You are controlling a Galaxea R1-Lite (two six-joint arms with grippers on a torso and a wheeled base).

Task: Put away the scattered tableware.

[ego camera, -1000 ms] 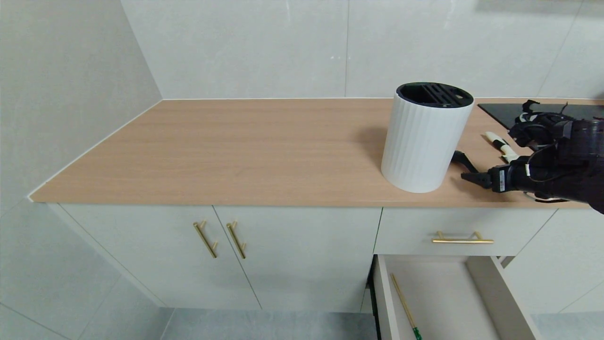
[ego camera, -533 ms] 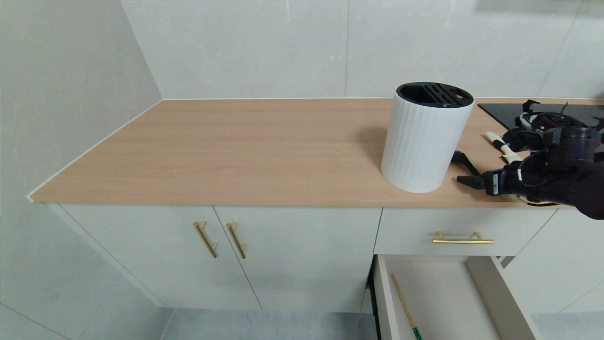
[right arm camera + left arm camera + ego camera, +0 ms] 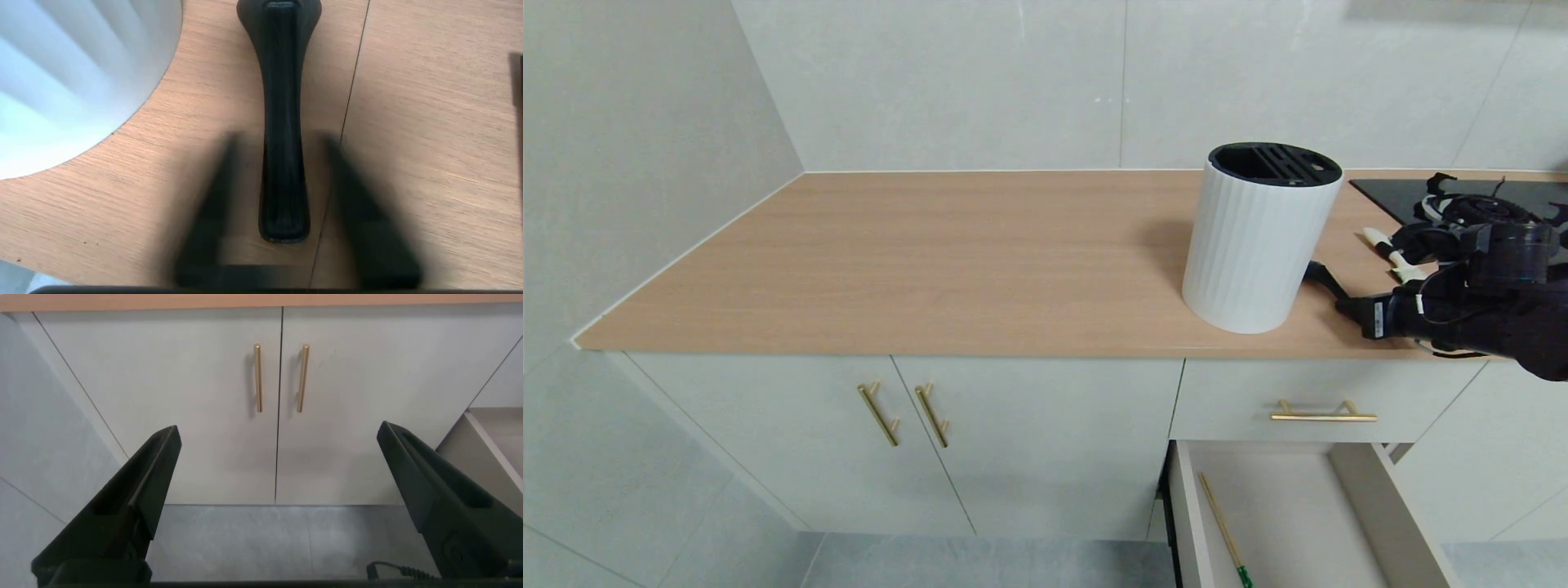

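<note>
A black utensil handle point(image 3: 282, 122) lies flat on the tabletop point(image 3: 931, 261), just beside the white knife block point(image 3: 1258, 245). The right claw point(image 3: 1352, 309) is closing, straddling the handle's free end, seemingly aligned to grasp it. The left claw point(image 3: 278, 441) gapes empty.

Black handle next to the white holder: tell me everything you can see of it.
The black handle is long, glossy and plastic-looking, grooved lengthwise, with a rounded end. It lies flat on the wooden counter beside the white holder, which hides its other end in the head view. The right gripper is closing, one finger on each side, neither clearly touching it.
</note>
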